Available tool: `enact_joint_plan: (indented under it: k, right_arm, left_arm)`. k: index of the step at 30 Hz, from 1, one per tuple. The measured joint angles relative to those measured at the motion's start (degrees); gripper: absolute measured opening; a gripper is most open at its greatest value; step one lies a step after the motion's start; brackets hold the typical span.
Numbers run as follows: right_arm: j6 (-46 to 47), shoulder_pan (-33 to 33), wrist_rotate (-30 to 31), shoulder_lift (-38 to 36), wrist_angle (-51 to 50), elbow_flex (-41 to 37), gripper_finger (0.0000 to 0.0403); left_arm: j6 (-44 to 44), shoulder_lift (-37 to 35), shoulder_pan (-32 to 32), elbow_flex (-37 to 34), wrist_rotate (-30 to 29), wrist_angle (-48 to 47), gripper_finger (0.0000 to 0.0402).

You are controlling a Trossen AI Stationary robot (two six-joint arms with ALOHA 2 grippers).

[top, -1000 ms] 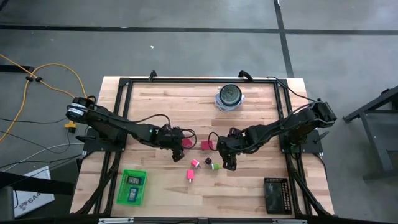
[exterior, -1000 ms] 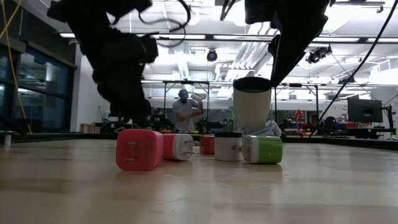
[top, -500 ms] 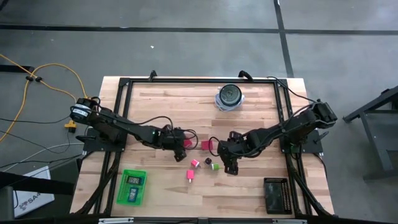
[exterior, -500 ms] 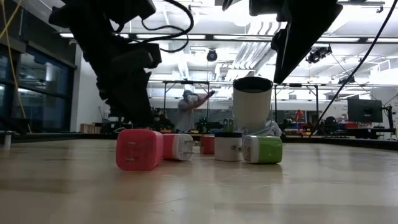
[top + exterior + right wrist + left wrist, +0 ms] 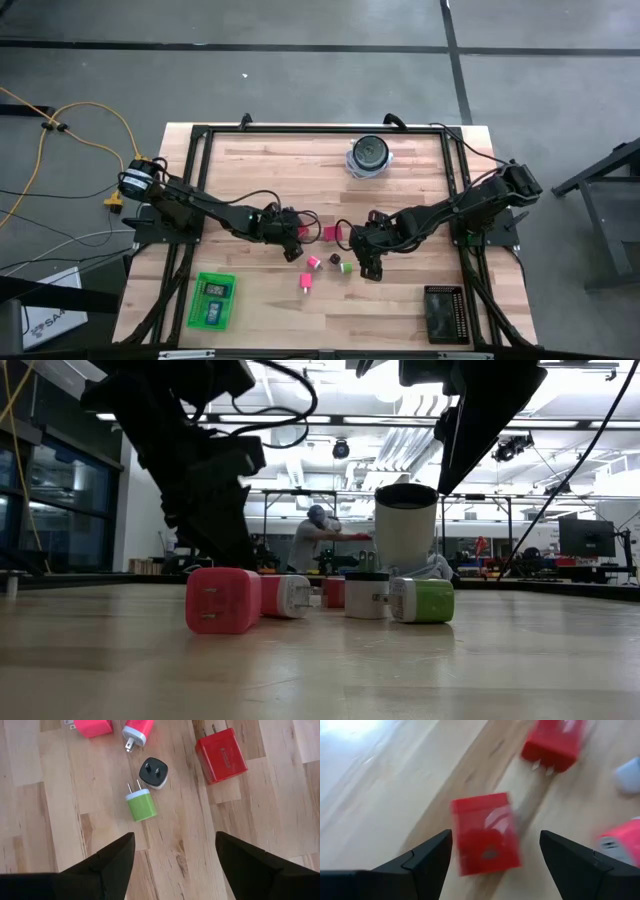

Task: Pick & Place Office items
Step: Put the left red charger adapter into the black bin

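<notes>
In the left wrist view the red block (image 5: 487,832) and a second red block (image 5: 552,742) are motion-blurred, and a pink piece (image 5: 622,847) is cut by the edge. The items in the green tray (image 5: 195,318) are too small to identify from above.

Overhead, table-level, 2 close wrist views; chargers (image 5: 142,805) shared.

No readable text on the chargers; only a faint, illegible mark on the red charger (image 5: 221,755).
</notes>
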Motion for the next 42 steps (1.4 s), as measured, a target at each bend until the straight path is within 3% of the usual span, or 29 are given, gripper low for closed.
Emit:
enact_joint_plan:
  k: [15,34,42]
  right_arm:
    - [0.0,0.0,0.0,0.0,1.0,0.0,0.0264]
    - [0.0,0.0,0.0,0.0,1.3,0.0,0.0264]
    - [0.0,0.0,0.0,0.0,1.3,0.0,0.0264]
  left_arm:
    - [-2.4,3.5,0.0,0.0,-2.0,0.6,0.0293]
    - [-2.5,5.1,0.0,0.0,-0.2,-1.2,0.0293]
    - [-1.4,5.1,0.0,0.0,0.2,-1.1,0.0252]
